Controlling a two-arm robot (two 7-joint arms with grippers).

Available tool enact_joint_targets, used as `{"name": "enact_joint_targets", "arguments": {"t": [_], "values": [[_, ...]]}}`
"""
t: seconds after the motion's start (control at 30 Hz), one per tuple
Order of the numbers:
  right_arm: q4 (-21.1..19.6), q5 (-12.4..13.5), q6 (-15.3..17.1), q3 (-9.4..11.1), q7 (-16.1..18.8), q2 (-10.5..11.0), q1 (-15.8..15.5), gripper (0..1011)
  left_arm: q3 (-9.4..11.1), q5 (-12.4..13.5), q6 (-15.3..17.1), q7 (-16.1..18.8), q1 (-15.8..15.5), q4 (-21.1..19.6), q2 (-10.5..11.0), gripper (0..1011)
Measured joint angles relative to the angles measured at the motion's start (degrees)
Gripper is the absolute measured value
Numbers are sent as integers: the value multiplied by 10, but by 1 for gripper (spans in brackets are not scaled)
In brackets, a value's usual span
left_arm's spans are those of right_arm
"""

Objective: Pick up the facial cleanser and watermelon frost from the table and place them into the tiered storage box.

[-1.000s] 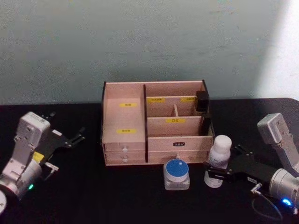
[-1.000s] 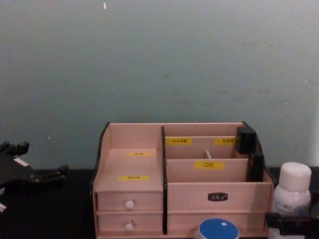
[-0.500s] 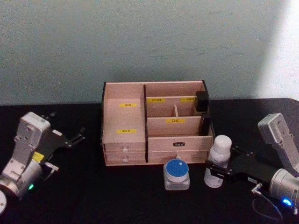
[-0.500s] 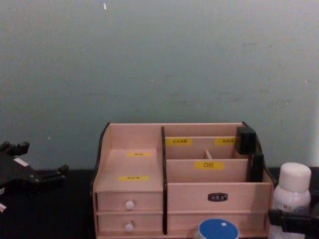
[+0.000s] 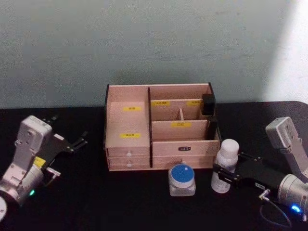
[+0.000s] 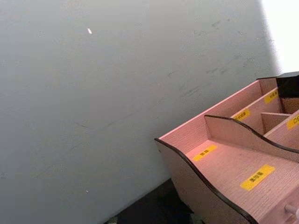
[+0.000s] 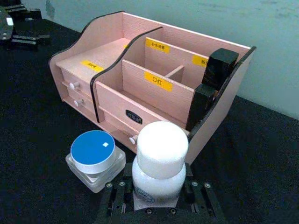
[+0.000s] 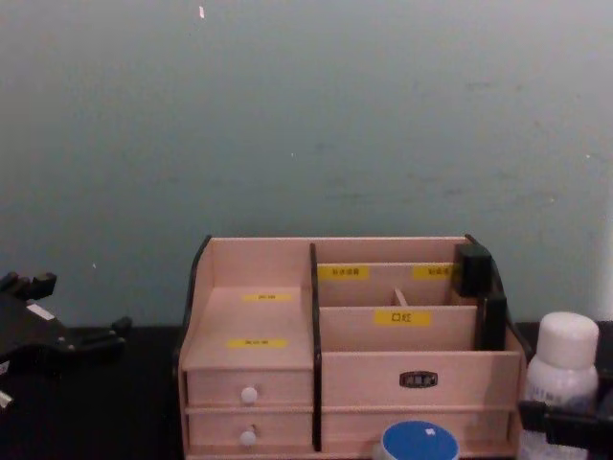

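A white bottle with a white cap stands upright on the black table in front of the tiered storage box's right end. My right gripper is shut on its lower body, a finger on each side. A clear jar with a blue lid sits just left of the bottle, close to the box's front. I cannot tell which one is the facial cleanser and which the watermelon frost. My left gripper rests open at the far left, apart from the box.
A black block stands in the box's back right corner, with another black piece in front of it. The other compartments look bare. A grey-green wall rises close behind the table.
The right gripper's fingers have drawn in against the white bottle. Bottle, jar, box and left arm have stayed in place.
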Motion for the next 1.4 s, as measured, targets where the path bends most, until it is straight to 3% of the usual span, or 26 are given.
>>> {"name": "enact_joint_targets", "arguments": {"t": [0.23, 0.5, 0.77, 0.97, 1.4], "values": [[-15, 10, 3, 12, 4, 6, -11, 593, 0, 0, 0, 0, 0, 0, 0, 1001], [-65, 38, 27, 38, 6, 25, -24, 593, 0, 0, 0, 0, 0, 0, 0, 1001], [-94, 58, 34, 47, 12, 36, -8, 593, 0, 0, 0, 0, 0, 0, 0, 1002], [-82, 56, 36, 28, 8, 23, 37, 593, 0, 0, 0, 0, 0, 0, 0, 1001], [12, 36, 38, -29, 7, -45, 156, 593, 0, 0, 0, 0, 0, 0, 0, 1001]]}}
